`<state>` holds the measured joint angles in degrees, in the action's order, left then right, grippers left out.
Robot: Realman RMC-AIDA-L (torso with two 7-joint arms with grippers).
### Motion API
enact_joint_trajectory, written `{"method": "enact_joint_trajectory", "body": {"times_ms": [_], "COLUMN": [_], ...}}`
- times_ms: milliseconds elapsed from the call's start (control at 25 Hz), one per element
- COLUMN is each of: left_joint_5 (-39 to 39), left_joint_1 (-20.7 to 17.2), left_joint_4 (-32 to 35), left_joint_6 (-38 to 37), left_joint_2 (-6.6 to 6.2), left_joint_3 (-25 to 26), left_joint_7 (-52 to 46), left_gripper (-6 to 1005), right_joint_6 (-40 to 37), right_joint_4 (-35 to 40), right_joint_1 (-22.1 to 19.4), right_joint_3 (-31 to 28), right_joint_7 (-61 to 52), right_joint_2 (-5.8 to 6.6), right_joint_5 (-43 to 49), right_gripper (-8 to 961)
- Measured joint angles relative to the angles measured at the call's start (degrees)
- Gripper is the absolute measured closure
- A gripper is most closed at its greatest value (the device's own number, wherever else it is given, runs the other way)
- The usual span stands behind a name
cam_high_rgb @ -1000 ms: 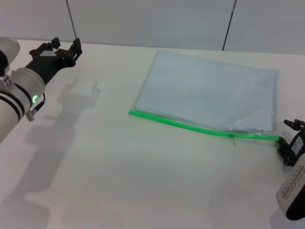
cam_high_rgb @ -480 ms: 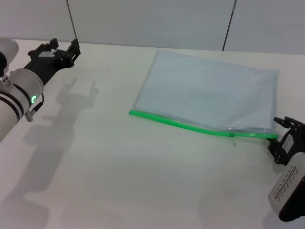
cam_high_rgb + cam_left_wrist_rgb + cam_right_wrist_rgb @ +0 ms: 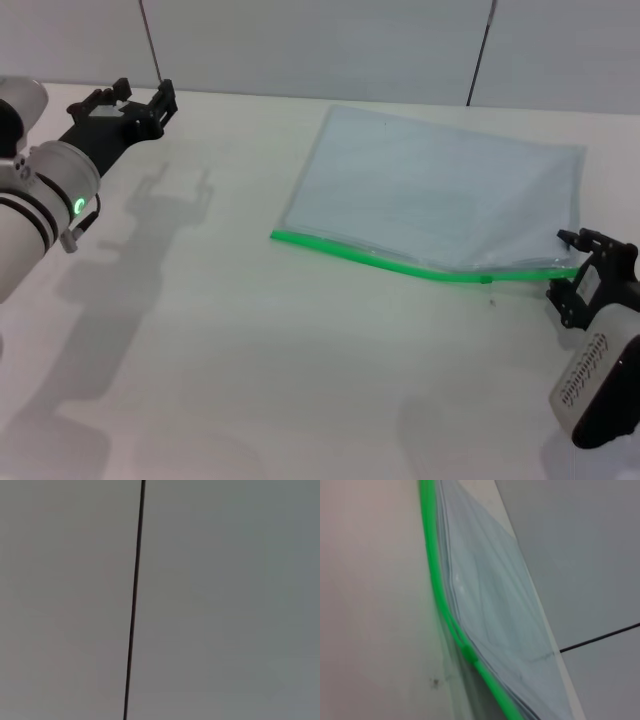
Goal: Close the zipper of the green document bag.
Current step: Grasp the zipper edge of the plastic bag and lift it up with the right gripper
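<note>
Broadly, the table (image 3: pixel 250 380) carried the green document bag (image 3: pixel 440 195) flat at about two o'clock from its middle, the zipper (image 3: pixel 400 263) along the bag's near edge. Judging by this, the step in hand was the approach: the next move called for pinning the strip's end and catching the slider tab (image 3: pixel 486 281). At four o'clock, the right gripper (image 3: pixel 578 270) reached low toward the strip's end, fingers parted, holding nothing. At ten o'clock, the left gripper (image 3: pixel 125 100) hovered idle, spread and empty.
</note>
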<state>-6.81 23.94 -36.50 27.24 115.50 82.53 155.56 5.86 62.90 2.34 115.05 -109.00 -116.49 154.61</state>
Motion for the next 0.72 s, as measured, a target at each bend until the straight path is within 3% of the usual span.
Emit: {"method": "enact_joint_trajectory", "body": {"times_ms": [400,720], "left_joint_5": [0.1,0.0], "left_joint_1": [0.1,0.8], "left_joint_4": [0.2,0.8], "left_joint_6": [0.0,0.0], "left_joint_2": [0.07,0.16], "left_joint_3": [0.0,-0.2], "left_joint_7": [0.0,0.0], "left_gripper": [427,428], "right_joint_6": [4.7,6.8], "right_joint_4": [-6.7,-8.9], "right_joint_1": [5.2,6.4], "right_joint_3": [0.0,1.1], "right_joint_7": [2.0,5.7], "right_joint_2": [0.11,0.12], "right_joint_5": [0.2,0.3], "right_gripper": [508,539]}}
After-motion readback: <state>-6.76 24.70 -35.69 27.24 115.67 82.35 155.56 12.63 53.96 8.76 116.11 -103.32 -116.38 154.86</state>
